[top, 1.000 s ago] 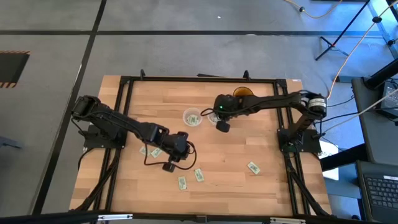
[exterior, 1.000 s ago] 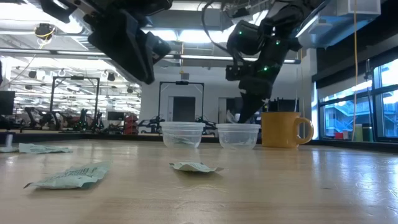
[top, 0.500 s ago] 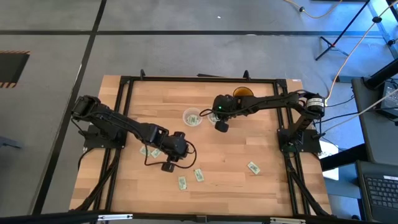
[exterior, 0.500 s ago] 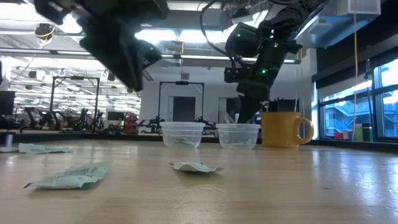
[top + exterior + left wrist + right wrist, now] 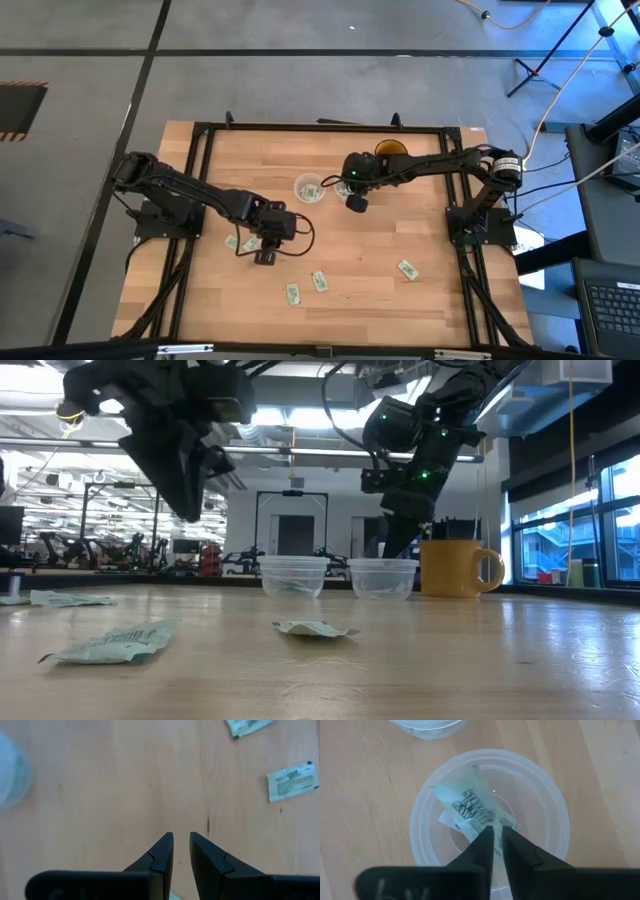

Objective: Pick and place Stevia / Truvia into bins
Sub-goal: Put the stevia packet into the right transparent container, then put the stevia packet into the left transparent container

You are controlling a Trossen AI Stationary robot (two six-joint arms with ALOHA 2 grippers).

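Worktop centre: left end effector (image 5: 262, 243), nearly closed and empty, has drifted toward the left edge; right end effector (image 5: 494, 839) has just released a sachet (image 5: 470, 812) into a bin (image 5: 545, 800) and is opening.

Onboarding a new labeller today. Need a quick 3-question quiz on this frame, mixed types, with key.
1. True or false: the right gripper is above a clear cup that holds a sachet.
2. The left gripper is over:
A. the yellow mug
B. bare wood of the table
C. a clear cup
3. In the low view, how many clear cups stand beside the yellow mug?

Key
1. True. The wrist view looks straight down into it.
2. B. Its fingers stand close together with nothing visible between them.
3. Two, side by side.
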